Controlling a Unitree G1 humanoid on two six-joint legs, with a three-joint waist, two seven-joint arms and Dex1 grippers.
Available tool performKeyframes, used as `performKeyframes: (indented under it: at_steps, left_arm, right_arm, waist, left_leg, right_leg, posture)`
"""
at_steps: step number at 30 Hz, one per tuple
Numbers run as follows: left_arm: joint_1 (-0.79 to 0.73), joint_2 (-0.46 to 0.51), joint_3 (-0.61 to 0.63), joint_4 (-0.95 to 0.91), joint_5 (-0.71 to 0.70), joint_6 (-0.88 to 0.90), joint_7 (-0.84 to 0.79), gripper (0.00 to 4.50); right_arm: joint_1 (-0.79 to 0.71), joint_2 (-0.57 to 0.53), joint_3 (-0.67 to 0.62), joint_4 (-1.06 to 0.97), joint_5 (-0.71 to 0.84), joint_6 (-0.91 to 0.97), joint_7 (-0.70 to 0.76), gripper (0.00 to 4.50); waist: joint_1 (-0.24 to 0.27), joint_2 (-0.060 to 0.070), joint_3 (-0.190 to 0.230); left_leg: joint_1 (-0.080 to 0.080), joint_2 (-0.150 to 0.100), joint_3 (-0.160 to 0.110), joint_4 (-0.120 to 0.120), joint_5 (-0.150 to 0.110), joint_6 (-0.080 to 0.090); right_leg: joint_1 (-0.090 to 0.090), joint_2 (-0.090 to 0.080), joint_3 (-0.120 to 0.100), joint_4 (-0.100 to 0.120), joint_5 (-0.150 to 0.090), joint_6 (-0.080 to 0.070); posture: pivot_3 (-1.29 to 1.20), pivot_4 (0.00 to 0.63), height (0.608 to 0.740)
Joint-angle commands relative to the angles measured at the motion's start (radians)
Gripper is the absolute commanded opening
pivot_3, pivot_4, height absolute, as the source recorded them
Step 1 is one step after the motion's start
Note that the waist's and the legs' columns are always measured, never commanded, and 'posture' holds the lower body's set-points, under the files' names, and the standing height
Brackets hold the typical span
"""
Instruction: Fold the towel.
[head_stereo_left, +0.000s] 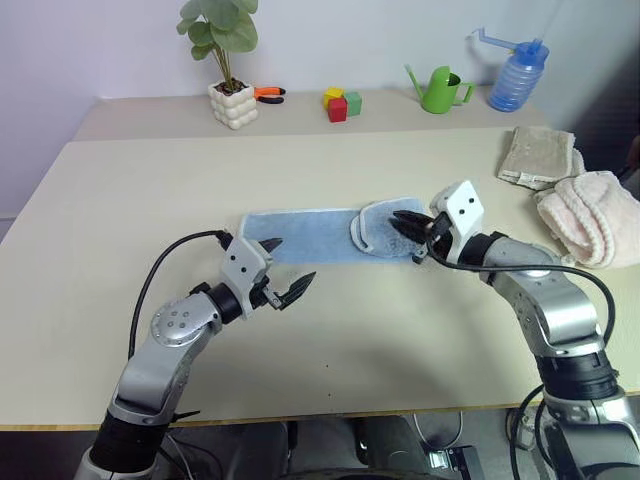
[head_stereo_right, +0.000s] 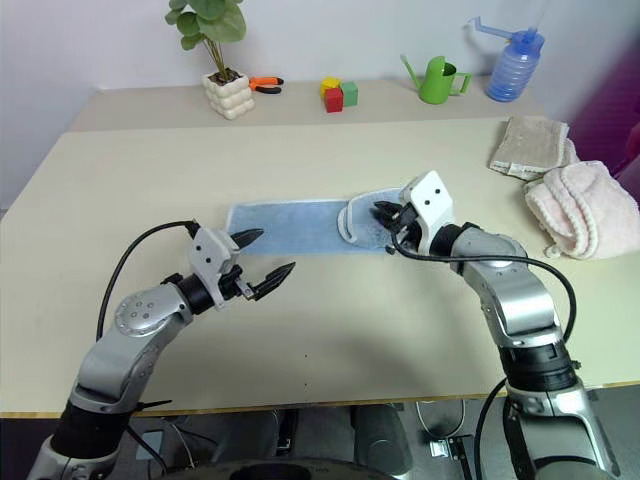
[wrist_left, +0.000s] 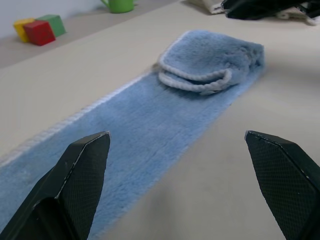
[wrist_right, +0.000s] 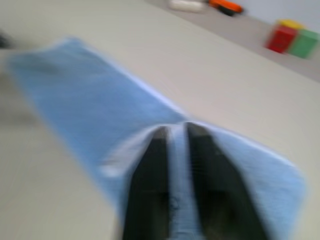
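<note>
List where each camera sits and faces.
Left eye: head, looking down at the towel; both arms show.
Right eye: same scene, beside it.
Left wrist: along the open left pincer toward the towel's folded end.
Right wrist: along the shut right pincer over the towel.
Both wrist views share the colored blocks.

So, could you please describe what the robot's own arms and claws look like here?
Both arms are silver-grey metal with black joint sections and a white block at each wrist. The left claw and right claw each have two black pointed fingers, textured on the inner faces. A black cable loops along each arm.
</note>
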Motion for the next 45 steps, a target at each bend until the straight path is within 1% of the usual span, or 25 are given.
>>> performKeyframes:
  at_steps: [1,3,5,7,9,12,16,19,20,22,23,25,26,28,31,33,38,39,42,45]
  left_arm:
    - [0.032,-0.011,0.022,-0.002,-0.011,0.017,0.024,4.43]
    - [0.045,-0.015,0.031,-0.001,-0.014,0.026,0.032,4.43]
    - [0.066,-0.012,0.043,-0.007,-0.012,0.045,0.046,4.43]
    - [0.084,-0.014,0.056,-0.021,-0.02,0.059,0.057,4.43]
    - [0.097,-0.022,0.07,-0.038,-0.029,0.077,0.069,4.43]
    - [0.135,-0.041,0.115,-0.084,-0.07,0.12,0.099,4.43]
    - [0.181,-0.072,0.189,-0.134,-0.142,0.229,0.16,4.43]
    - [0.177,-0.111,0.261,-0.142,-0.238,0.388,0.229,4.5]
    - [0.175,-0.115,0.271,-0.15,-0.266,0.426,0.234,4.5]
    - [0.153,-0.13,0.286,-0.163,-0.331,0.51,0.252,4.5]
    - [0.131,-0.152,0.3,-0.164,-0.37,0.553,0.275,4.5]
    - [0.066,-0.233,0.357,-0.141,-0.468,0.656,0.357,4.5]
    - [0.031,-0.276,0.388,-0.121,-0.504,0.701,0.403,4.5]
    - [-0.037,-0.36,0.449,-0.073,-0.556,0.774,0.499,4.5]
    - [-0.109,-0.438,0.502,-0.018,-0.595,0.826,0.595,4.5]
    - [-0.15,-0.487,0.538,0.019,-0.612,0.826,0.661,4.5]
    - [-0.203,-0.563,0.629,0.094,-0.65,0.79,0.799,4.5]
    - [-0.204,-0.568,0.638,0.098,-0.661,0.778,0.818,4.5]
    - [-0.198,-0.543,0.638,0.104,-0.666,0.729,0.85,4.5]
    - [-0.216,-0.527,0.678,0.134,-0.689,0.644,0.891,4.5]
  right_arm:
    - [-0.051,0.051,0.039,0.145,-0.079,-0.071,-0.052,0.01]
    - [-0.058,0.076,0.053,0.203,-0.094,-0.091,-0.046,0.01]
    - [-0.044,0.09,0.097,0.274,-0.135,-0.132,-0.029,0.01]
    - [-0.026,0.092,0.132,0.313,-0.168,-0.172,-0.013,0.01]
    - [-0.016,0.095,0.142,0.328,-0.182,-0.191,-0.007,0.01]
    - [-0.001,0.097,0.124,0.297,-0.181,-0.198,-0.005,0.01]
    - [-0.008,0.091,0.065,0.192,-0.134,-0.245,0.008,0.01]
    - [-0.016,0.062,0.059,0.118,-0.12,-0.277,0.069,0.84]
    - [-0.018,0.052,0.06,0.098,-0.12,-0.287,0.086,1.26]
    - [-0.021,0.037,0.066,0.06,-0.115,-0.293,0.12,2.3]
    - [-0.02,0.03,0.073,0.041,-0.113,-0.296,0.137,2.75]
    - [-0.013,0.018,0.093,-0.004,-0.108,-0.306,0.175,3.82]
    - [-0.011,0.018,0.099,-0.02,-0.11,-0.31,0.184,4.26]
    - [-0.009,0.025,0.105,-0.044,-0.11,-0.309,0.189,4.26]
    - [-0.003,0.032,0.11,-0.056,-0.116,-0.31,0.184,4.26]
    - [0.006,0.034,0.114,-0.058,-0.122,-0.314,0.179,4.26]
    - [0.03,0.024,0.119,-0.073,-0.141,-0.326,0.174,4.26]
    - [0.033,0.021,0.119,-0.076,-0.144,-0.327,0.174,4.26]
    - [0.044,0.019,0.119,-0.086,-0.147,-0.325,0.172,4.26]
    - [0.063,0.02,0.128,-0.099,-0.155,-0.324,0.171,4.26]
  waist:
    - [0.0,0.0,0.0]
    - [0.003,0.0,0.0]
    - [0.004,0.0,0.0]
    - [0.004,0.0,0.0]
    - [0.003,-0.001,0.0]
    - [0.003,-0.001,-0.001]
    - [0.003,-0.001,0.0]
    - [0.003,0.0,0.0]
    - [0.002,0.0,0.0]
    - [0.002,0.0,0.0]
    - [0.004,0.0,0.0]
    - [0.007,-0.001,0.0]
    - [0.007,-0.001,0.0]
    - [0.006,-0.002,0.0]
    - [0.004,-0.002,0.0]
    - [0.006,-0.002,0.0]
    - [0.008,-0.002,0.0]
    - [0.007,-0.002,0.0]
    - [0.002,-0.002,-0.001]
    - [0.001,-0.002,-0.001]
  left_leg:
    - [0.0,0.0,0.0,0.0,0.0,0.0]
    - [0.0,0.0,0.0,0.0,0.0,0.0]
    - [-0.001,0.0,0.0,0.0,0.0,0.0]
    - [-0.001,0.0,0.0,0.0,0.0,0.0]
    - [0.0,0.0,0.0,0.0,0.0,0.0]
    - [0.0,0.0,0.0,0.0,0.0,0.0]
    - [0.0,0.0,-0.001,0.0,0.0,0.0]
    - [0.0,0.0,-0.001,0.0,0.0,0.0]
    - [0.0,0.0,-0.001,0.0,0.0,0.0]
    - [0.0,0.0,-0.001,0.0,0.0,0.0]
    - [0.0,0.0,-0.001,0.0,0.0,0.0]
    - [0.0,0.0,-0.001,0.001,0.0,0.0]
    - [0.0,-0.001,-0.001,0.001,0.0,0.0]
    - [0.0,-0.001,-0.002,0.001,0.0,0.0]
    - [0.0,0.0,-0.002,0.001,0.0,0.0]
    - [0.0,-0.001,-0.002,0.001,0.0,0.0]
    - [0.001,-0.001,-0.002,0.001,0.001,-0.001]
    - [0.001,-0.001,-0.002,0.001,0.001,-0.002]
    - [0.002,-0.001,-0.002,0.001,0.001,-0.002]
    - [0.002,0.0,-0.002,0.0,0.002,-0.004]
  right_leg:
    - [0.0,0.0,0.0,0.0,0.0,0.0]
    - [0.0,0.0,0.0,0.0,0.0,0.0]
    - [-0.001,0.0,0.0,0.0,0.0,0.0]
    - [0.0,-0.001,0.0,0.0,0.0,0.0]
    - [0.0,-0.001,0.0,0.0,0.0,0.0]
    - [0.0,0.0,0.0,0.0,0.0,0.0]
    - [0.0,-0.001,0.0,0.0,0.0,0.0]
    - [0.0,0.0,0.0,0.0,0.0,0.0]
    - [0.0,0.0,0.0,0.0,0.0,0.0]
    - [0.0,0.0,0.0,0.0,0.0,0.0]
    - [0.0,0.0,0.0,0.0,0.0,0.0]
    - [0.001,0.0,-0.001,0.0,0.0,0.0]
    - [0.001,-0.001,-0.001,0.0,0.0,0.0]
    - [0.001,-0.001,-0.001,0.0,0.0,0.0]
    - [0.001,0.0,-0.001,0.0,0.0,0.0]
    - [0.001,0.0,-0.001,0.0,0.0,0.0]
    - [0.002,0.0,-0.001,0.0,0.0,0.0]
    - [0.002,0.0,-0.001,0.0,0.0,0.0]
    - [0.002,0.0,-0.001,0.0,0.0,0.0]
    - [0.002,0.001,-0.001,0.0,0.0,0.0]
  posture:
    - [0.0,0.15,0.727]
    - [0.0,0.15,0.727]
    - [0.0,0.15,0.727]
    - [0.0,0.15,0.727]
    - [0.0,0.15,0.727]
    - [0.0,0.15,0.727]
    - [0.0,0.15,0.727]
    - [0.0,0.15,0.727]
    - [0.0,0.15,0.727]
    - [0.0,0.15,0.727]
    - [0.0,0.15,0.727]
    - [0.0,0.15,0.727]
    - [0.0,0.15,0.727]
    - [0.0,0.15,0.727]
    - [0.0,0.15,0.727]
    - [0.0,0.15,0.727]
    - [0.0,0.15,0.727]
    - [0.0,0.15,0.727]
    - [0.0,0.15,0.727]
    - [0.0,0.15,0.727]
